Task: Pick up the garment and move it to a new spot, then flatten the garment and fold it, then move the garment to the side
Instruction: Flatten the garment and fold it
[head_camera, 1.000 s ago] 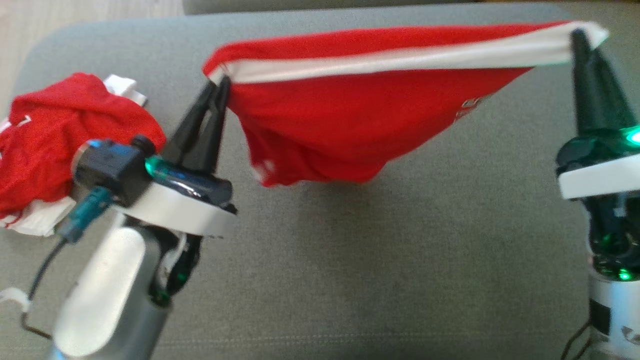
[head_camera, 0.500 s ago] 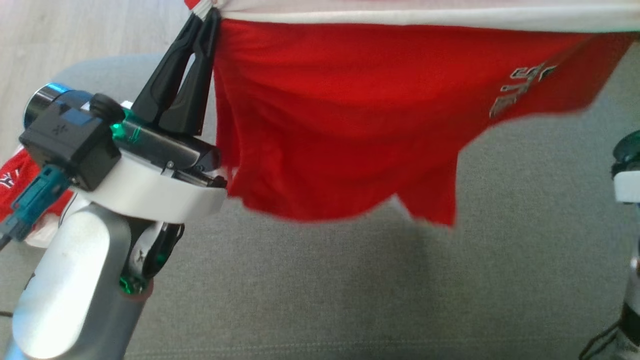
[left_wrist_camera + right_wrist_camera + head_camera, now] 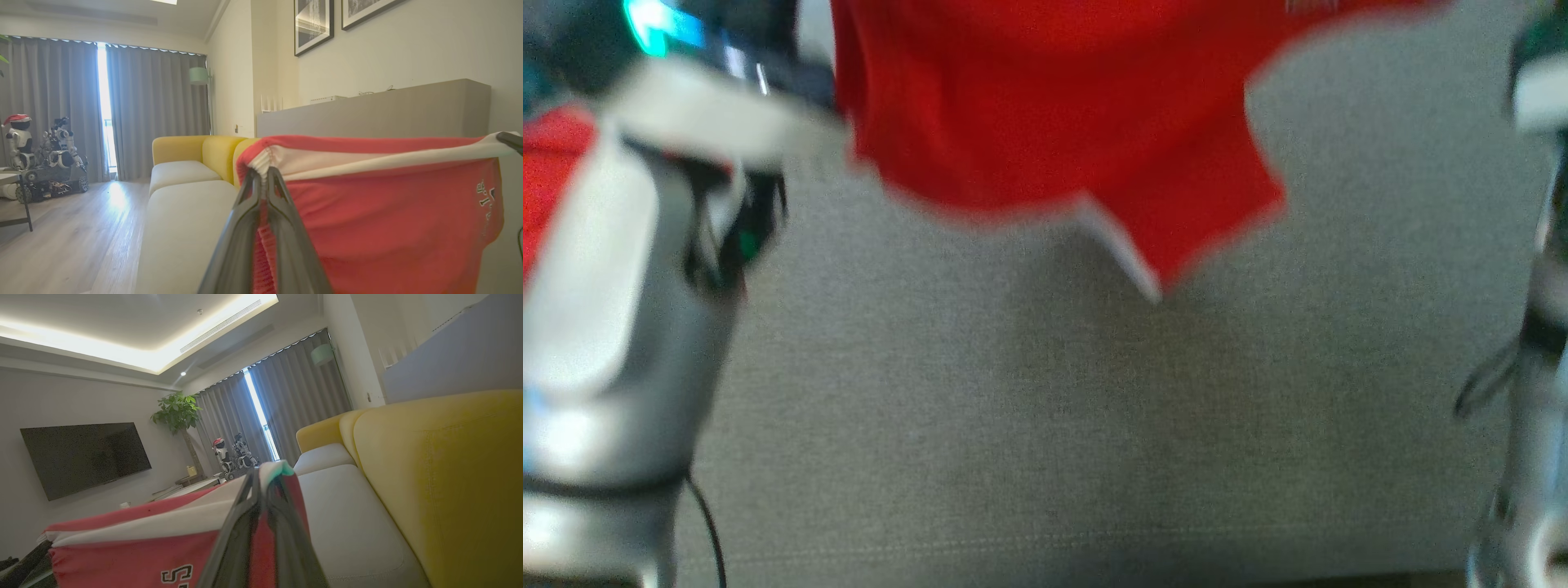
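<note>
The garment (image 3: 1045, 106) is a red jersey with a white band, stretched between both grippers and hanging in the air above the grey sofa seat (image 3: 1094, 408). In the left wrist view my left gripper (image 3: 265, 171) is shut on the gathered end of the white band, and the garment (image 3: 388, 220) spreads to the right. My right gripper (image 3: 257, 473) is shut on the other end of the band, with the garment (image 3: 135, 547) running off to the left. The blurred head view shows the lower hem and both forearms; the fingertips are above its top edge.
Another red and white cloth (image 3: 547, 180) lies on the seat behind my left forearm (image 3: 605, 269). The yellow sofa back (image 3: 441, 477) runs along the seat's right side. A wooden floor (image 3: 61, 245) and parked robots (image 3: 45, 159) lie beyond the sofa's end.
Both arms have lifted the stretched garment higher, so the band and fingertips have left the top of the head view. The hem now hangs free above the seat.
</note>
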